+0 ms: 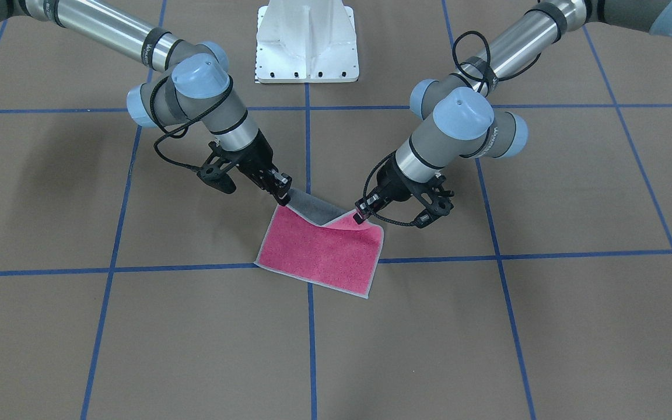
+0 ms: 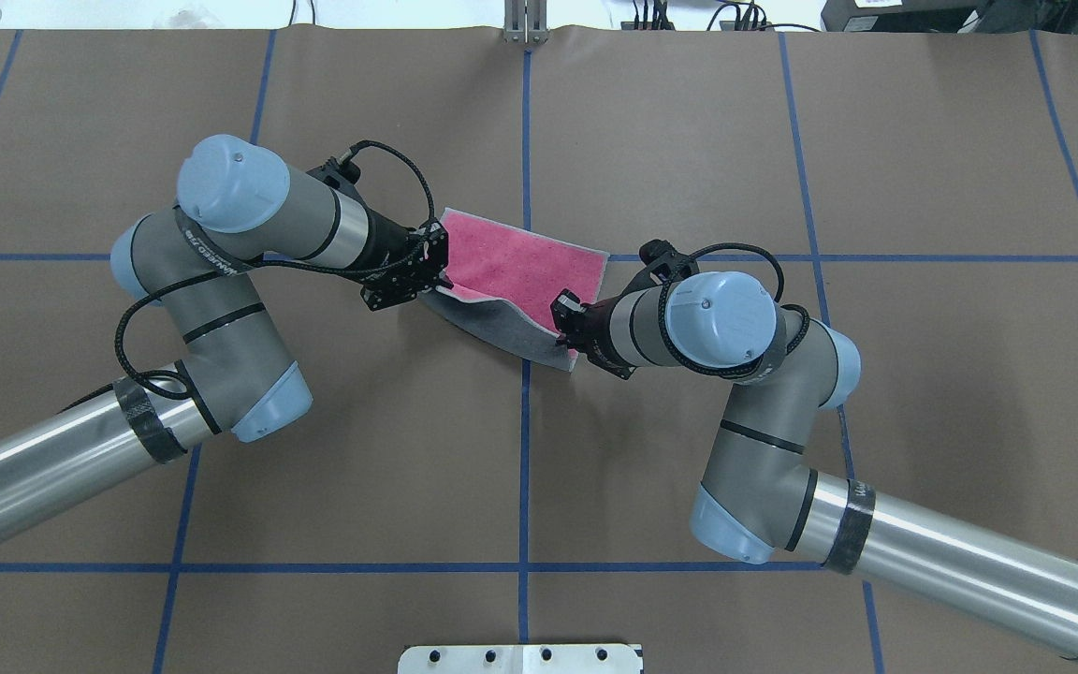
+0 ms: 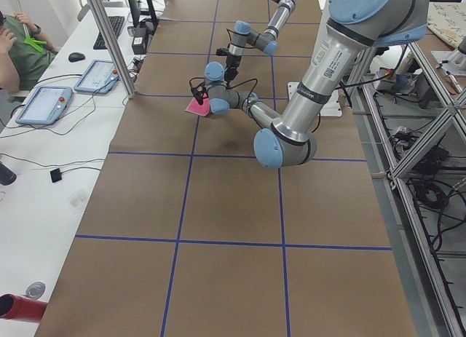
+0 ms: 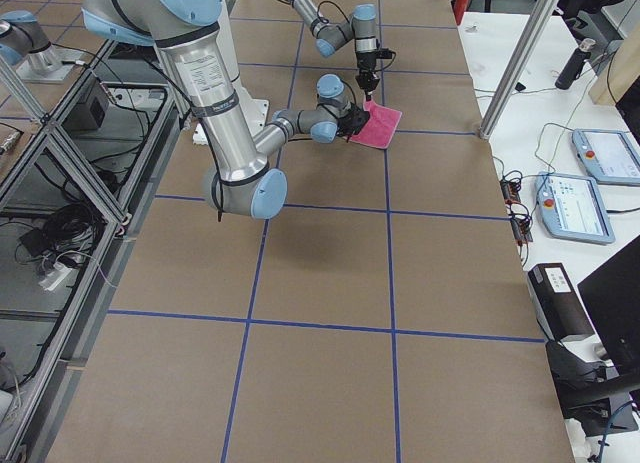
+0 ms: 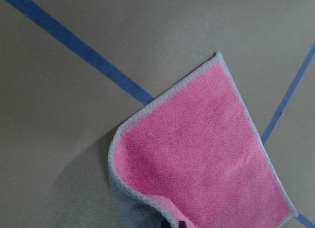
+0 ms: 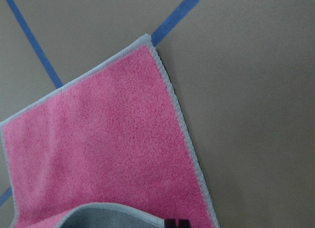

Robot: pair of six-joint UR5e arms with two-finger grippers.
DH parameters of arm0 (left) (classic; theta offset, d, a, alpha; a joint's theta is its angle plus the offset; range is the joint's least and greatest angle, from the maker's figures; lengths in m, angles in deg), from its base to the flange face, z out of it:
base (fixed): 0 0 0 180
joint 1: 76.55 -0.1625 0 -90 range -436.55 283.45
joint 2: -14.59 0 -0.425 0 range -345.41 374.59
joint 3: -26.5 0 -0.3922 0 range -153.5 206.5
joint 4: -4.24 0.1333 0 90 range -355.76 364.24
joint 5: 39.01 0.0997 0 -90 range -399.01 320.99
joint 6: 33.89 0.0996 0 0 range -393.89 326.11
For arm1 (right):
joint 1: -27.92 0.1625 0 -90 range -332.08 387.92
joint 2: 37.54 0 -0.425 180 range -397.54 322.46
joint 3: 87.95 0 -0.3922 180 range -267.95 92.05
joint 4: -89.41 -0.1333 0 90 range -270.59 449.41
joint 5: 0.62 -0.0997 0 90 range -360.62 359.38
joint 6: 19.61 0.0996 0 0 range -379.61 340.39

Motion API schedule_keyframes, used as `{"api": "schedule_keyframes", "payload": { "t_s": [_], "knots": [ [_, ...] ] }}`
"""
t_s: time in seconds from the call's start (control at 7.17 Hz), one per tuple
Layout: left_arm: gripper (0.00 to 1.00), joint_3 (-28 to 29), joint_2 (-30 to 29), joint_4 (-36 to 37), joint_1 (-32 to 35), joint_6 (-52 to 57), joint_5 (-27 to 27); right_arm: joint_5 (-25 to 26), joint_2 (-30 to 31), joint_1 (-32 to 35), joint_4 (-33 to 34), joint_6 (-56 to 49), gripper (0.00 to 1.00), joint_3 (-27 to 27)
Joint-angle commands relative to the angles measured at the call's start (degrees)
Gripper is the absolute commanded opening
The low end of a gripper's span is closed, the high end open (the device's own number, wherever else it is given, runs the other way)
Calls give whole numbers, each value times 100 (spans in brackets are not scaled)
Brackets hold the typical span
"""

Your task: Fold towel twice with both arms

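The towel (image 1: 321, 251) lies pink face up on the brown table, with the edge nearest the robot lifted so its dark grey underside (image 1: 312, 207) shows. My left gripper (image 1: 361, 217) is shut on one corner of that lifted edge. My right gripper (image 1: 282, 197) is shut on the other corner. In the overhead view the towel (image 2: 520, 267) stretches between the left gripper (image 2: 436, 281) and the right gripper (image 2: 560, 323). The far edge rests flat on the table. Both wrist views show the pink face, in the left (image 5: 206, 154) and in the right (image 6: 98, 149).
The white pedestal base (image 1: 307, 41) stands behind the towel at the robot's side. Blue tape lines (image 1: 310, 350) cross the brown table cover. A side desk with tablets (image 3: 44, 104) and a seated person (image 3: 18, 53) runs along the table's far edge.
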State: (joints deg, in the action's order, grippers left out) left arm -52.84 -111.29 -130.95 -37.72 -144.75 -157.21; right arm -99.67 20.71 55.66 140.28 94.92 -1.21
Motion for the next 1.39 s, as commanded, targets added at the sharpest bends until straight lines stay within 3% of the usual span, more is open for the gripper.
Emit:
{"api": "schedule_keyframes", "payload": {
  "t_s": [0.0, 0.42, 0.84, 1.26],
  "knots": [
    [0, -377, 150, 45, 10, -346, -89, -105, 133, 29, -373, 17, 0, 122],
    [0, -819, 398, 45, -34, -743, -116, -719, 607, 353, -384, -53, 0, 754],
    [0, -1082, 407, 27, -174, -990, -125, -931, 844, 399, -384, -54, 0, 1140],
    [0, -1066, 512, 19, -280, -912, -116, -915, 855, 425, -375, -298, 0, 977]
  ]
}}
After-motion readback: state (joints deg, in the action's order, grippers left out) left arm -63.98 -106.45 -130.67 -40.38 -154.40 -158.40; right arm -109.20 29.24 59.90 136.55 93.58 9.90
